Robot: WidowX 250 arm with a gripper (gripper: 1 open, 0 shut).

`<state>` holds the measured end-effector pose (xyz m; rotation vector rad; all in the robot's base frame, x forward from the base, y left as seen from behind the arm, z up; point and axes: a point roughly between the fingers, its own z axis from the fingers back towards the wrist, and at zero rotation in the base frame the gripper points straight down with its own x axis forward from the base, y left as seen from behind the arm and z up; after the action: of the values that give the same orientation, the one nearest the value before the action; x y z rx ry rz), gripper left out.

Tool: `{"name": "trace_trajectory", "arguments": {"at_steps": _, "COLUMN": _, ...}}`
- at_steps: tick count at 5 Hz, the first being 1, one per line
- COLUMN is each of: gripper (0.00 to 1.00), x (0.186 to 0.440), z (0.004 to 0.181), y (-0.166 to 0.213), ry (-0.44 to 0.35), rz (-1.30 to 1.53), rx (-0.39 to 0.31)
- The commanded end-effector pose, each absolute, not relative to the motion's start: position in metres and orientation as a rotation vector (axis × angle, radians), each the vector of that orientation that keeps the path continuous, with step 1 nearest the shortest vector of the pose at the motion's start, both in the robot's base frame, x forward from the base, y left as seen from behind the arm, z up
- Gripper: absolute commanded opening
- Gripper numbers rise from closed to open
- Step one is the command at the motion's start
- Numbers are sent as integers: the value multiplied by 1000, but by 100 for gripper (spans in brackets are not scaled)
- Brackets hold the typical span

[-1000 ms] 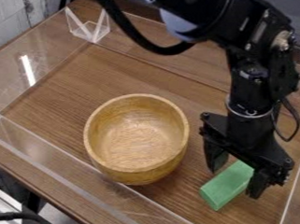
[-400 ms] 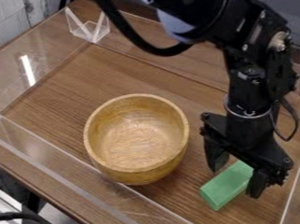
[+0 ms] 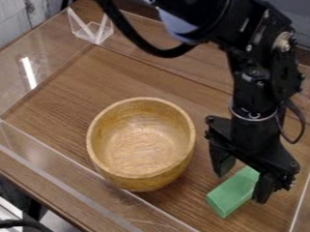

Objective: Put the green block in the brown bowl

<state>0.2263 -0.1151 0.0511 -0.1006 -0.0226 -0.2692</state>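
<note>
Far left edge: clear acrylic wall (image 3: pixel 44 161) running diagonally from mid-left down toward bottom centre, w/ bright glare streaks near upper left. Small clear plastic stand (image 3: pixel 92 27) sits at top left of frame, at the corner where the clear walls meet.

Wooden table (image 3: pixel 143 75) fills most of the view, grain running diagonally.

Centre-left, slightly below mid-frame: brown bowl (image 3: pixel 142 143), round, thick-walled, light wood, upright. Inside looks bare, grain visible on the bottom.

Right of the bowl, lower right of frame: green block (image 3: pixel 235 193) lying flat on the table, tilted diagonally, just beside the bowl's right wall but not touching it, a narrow strip of table between them. Block is outside the bowl.

Over the block: black gripper (image 3: pixel 251 180) pointing down, jaws spread wide apart, one finger (image 3: pixel 226 159) on the block's upper-left side and the other at its right end. Fingers straddle the block's upper part; can't tell whether either pad actually touches it. Not clamped.

Above gripper: black arm (image 3: pixel 260 79) rising to upper right, w/ black cables looping across top centre of frame.
</note>
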Motion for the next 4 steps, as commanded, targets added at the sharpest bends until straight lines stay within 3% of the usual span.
{"name": "trace_trajectory", "arguments": {"at_steps": 1, "gripper": 100, "x": 231, "z": 46, "y": -115, "ry": -53, "rz": -270, "rx": -109}}
{"name": "trace_trajectory", "arguments": {"at_steps": 2, "gripper": 100, "x": 232, "z": 36, "y": -114, "ry": -55, "rz": -270, "rx": -107}}
{"name": "trace_trajectory", "arguments": {"at_steps": 3, "gripper": 0, "x": 232, "z": 32, "y": -113, "ry": -57, "rz": -263, "rx": -107}}
{"name": "trace_trajectory", "arguments": {"at_steps": 4, "gripper": 0, "x": 229, "z": 46, "y": -109, "ry": -46, "rz": -236, "rx": -110}}
